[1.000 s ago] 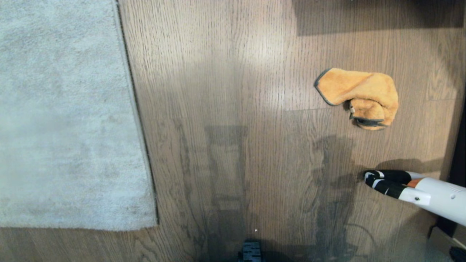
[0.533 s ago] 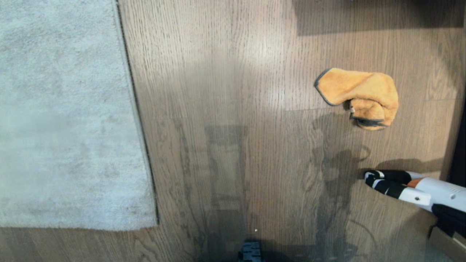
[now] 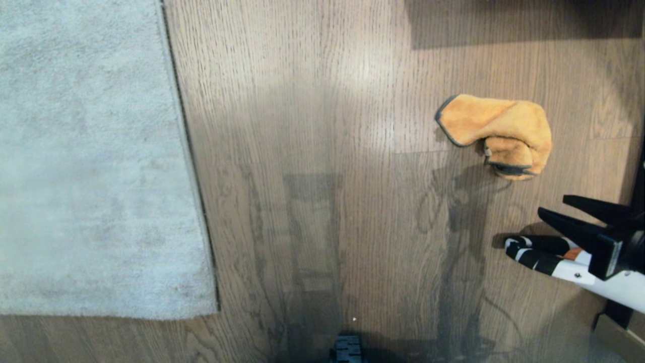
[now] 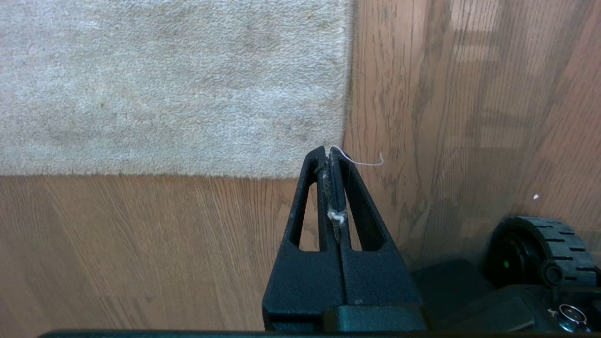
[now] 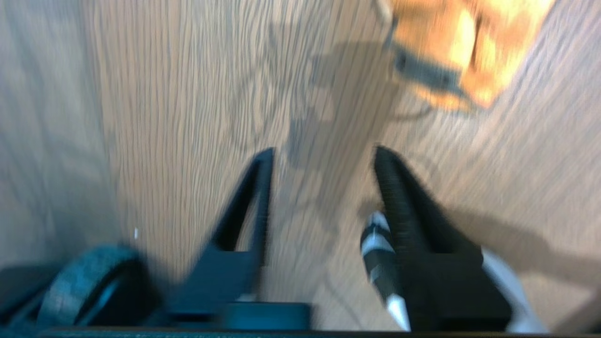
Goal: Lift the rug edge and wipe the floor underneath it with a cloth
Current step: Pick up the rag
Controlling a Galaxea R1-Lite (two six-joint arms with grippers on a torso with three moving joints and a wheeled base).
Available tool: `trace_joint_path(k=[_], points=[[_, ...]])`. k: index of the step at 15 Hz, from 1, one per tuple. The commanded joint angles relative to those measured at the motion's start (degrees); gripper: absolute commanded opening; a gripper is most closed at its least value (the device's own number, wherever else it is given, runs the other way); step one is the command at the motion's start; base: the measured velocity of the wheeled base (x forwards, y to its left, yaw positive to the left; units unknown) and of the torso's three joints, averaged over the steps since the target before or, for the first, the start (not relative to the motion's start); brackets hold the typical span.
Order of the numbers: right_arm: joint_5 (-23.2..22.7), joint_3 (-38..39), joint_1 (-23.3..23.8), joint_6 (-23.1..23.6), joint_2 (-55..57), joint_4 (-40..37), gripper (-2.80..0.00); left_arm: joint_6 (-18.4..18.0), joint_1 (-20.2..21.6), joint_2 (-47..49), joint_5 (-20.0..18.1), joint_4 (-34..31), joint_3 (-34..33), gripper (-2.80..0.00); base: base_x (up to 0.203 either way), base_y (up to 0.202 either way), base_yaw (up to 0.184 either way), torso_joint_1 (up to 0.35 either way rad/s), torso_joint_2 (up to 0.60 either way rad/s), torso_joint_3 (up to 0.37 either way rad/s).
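Rug edge (image 3: 189, 166) runs straight down the L side of the head view and ends at a corner (image 3: 214, 307); we see it lying flat on the floor (image 3: 322, 151), pale grey-beige pile up. Floor is brown wood-grain plank w/ slight sheen.

Cloth (image 3: 496, 133) lies crumpled on the floor at upper R of the head view, well apart from the rug; mustard-orange w/ dark grey trim. In the R wrist view the cloth (image 5: 462, 42) is blurred, ahead of the tool and not touching it.

R tool (image 3: 552, 206) enters at the R border of the head view, near the cloth on its near side; we read its jaws as standing apart, nothing between them. R wrist view confirms: tool (image 5: 324, 157) w/ bare floor showing in the gap. A white and black striped object (image 3: 541, 254) lies on the floor just beside this tool.

L tool (image 4: 327, 151) is seen in the L wrist view only, above the rug corner (image 4: 340, 169); jaws pressed together, w/ lint and a thread stuck at the tips.
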State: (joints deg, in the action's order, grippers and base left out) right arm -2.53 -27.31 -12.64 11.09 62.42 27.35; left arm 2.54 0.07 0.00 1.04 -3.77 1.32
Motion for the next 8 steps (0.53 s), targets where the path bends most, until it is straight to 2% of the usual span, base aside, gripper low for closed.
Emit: trace_joint_path(k=[1, 8], points=[[-0.02, -1.95, -0.05, -0.06, 4.38, 3.12, 0.00, 0.01, 0.01, 0.00, 0.02, -0.01, 0.00, -2.80, 0.000, 0.000, 0.000, 0.000, 0.00, 0.000], [0.06, -2.65, -0.19, 0.63, 10.88, 13.78, 0.00, 0.01, 0.01, 0.00, 0.11, -0.01, 0.00, -2.80, 0.000, 0.000, 0.000, 0.000, 0.00, 0.000]])
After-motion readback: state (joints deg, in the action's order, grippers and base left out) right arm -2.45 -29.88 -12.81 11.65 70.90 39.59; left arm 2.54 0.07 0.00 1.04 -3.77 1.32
